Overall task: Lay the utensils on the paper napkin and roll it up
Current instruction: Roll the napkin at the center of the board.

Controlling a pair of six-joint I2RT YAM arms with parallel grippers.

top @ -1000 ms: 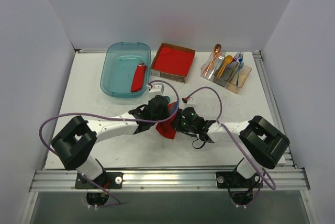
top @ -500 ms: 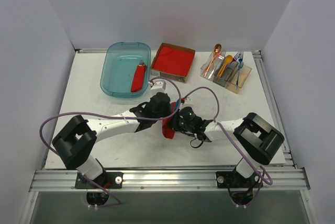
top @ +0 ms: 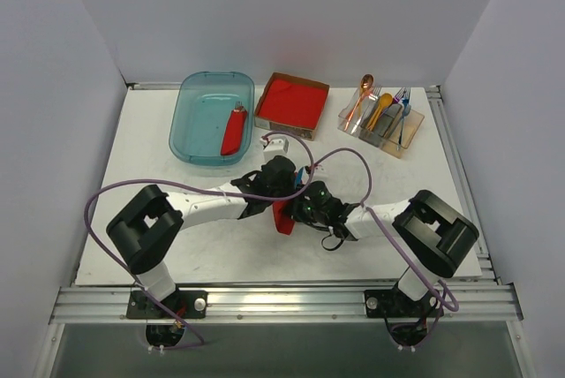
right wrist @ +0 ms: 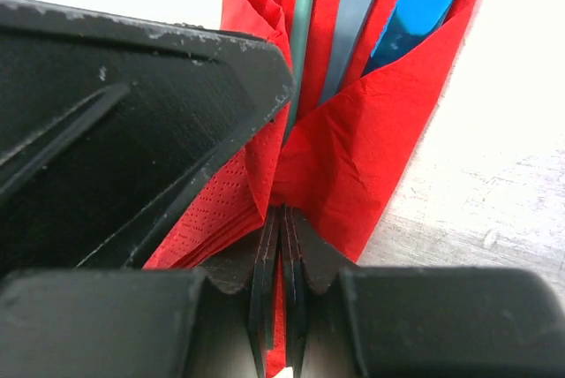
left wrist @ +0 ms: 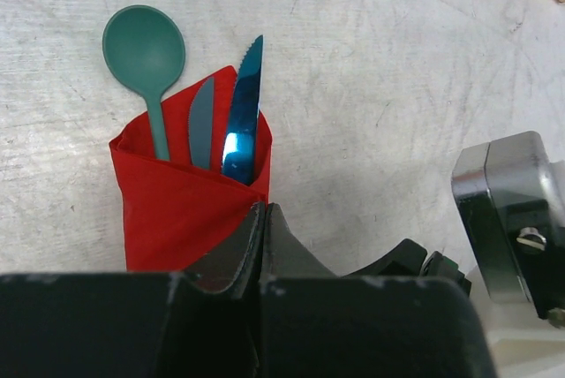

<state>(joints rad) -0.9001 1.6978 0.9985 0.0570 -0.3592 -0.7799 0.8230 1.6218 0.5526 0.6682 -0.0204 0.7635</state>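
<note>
The paper napkin point(left wrist: 177, 210) is folded into a narrow pocket around the utensils: a teal spoon point(left wrist: 146, 51), a grey-blue piece point(left wrist: 202, 122) and a blue knife point(left wrist: 243, 104), whose heads stick out of its open end. In the top view the napkin point(top: 282, 217) lies at the table's middle between both grippers. My left gripper point(left wrist: 263, 212) is shut, its tip near the napkin's open end. My right gripper point(right wrist: 284, 219) is shut on the napkin point(right wrist: 371, 157) at its lower end, with red paper between its fingers. The left gripper point(top: 284, 191) and right gripper point(top: 298, 210) nearly touch.
At the back stand a teal bin point(top: 181, 122) holding a red roll point(top: 233, 131), a cardboard box point(top: 282, 126) with a thick red stack, and a clear organizer point(top: 393, 144) with an orange spoon point(top: 362, 95) and other cutlery. Purple cables loop over both arms.
The left arm has swung forward and right, bringing its gripper closer over the napkin. The napkin bundle looks narrower. The right gripper stays on the napkin.
</note>
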